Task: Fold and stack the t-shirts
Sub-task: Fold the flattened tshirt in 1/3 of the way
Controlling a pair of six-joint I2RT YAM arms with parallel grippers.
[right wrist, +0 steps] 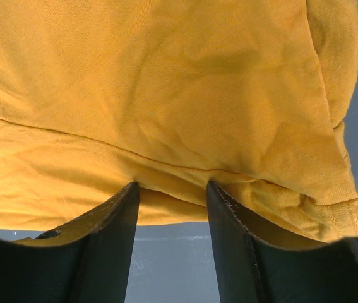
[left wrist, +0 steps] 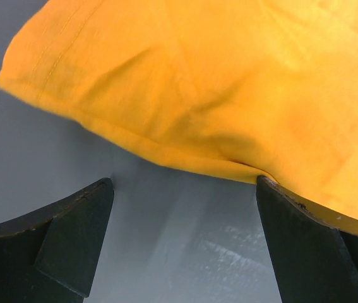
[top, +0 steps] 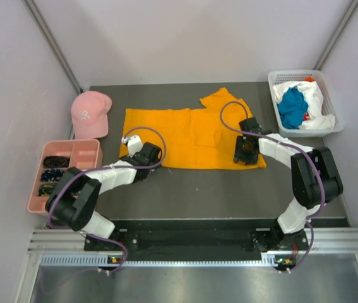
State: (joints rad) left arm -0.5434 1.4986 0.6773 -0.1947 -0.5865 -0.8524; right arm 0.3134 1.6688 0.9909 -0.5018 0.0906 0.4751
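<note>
The orange-yellow t-shirt (top: pixel 191 136) lies spread flat across the middle of the table, one sleeve pointing to the far right. My left gripper (top: pixel 134 150) is open wide at the shirt's near-left corner. In the left wrist view the gripper (left wrist: pixel 184 183) has its right fingertip (left wrist: pixel 273 196) against the shirt's hem (left wrist: pixel 185 161) and its left finger on bare table. My right gripper (top: pixel 246 159) is at the near-right hem. In the right wrist view the gripper (right wrist: pixel 172 184) has its jaws partly apart, both tips touching the shirt's hem (right wrist: pixel 166 202). A teal-blue t-shirt (top: pixel 291 107) and a white one (top: pixel 317 98) lie bunched in the basket.
A white basket (top: pixel 273 79) stands at the far right corner. A pink cap (top: pixel 90 112) lies at the far left. Just in front of it sits a pink tray (top: pixel 71 148) with dark small items. Grey walls close both sides.
</note>
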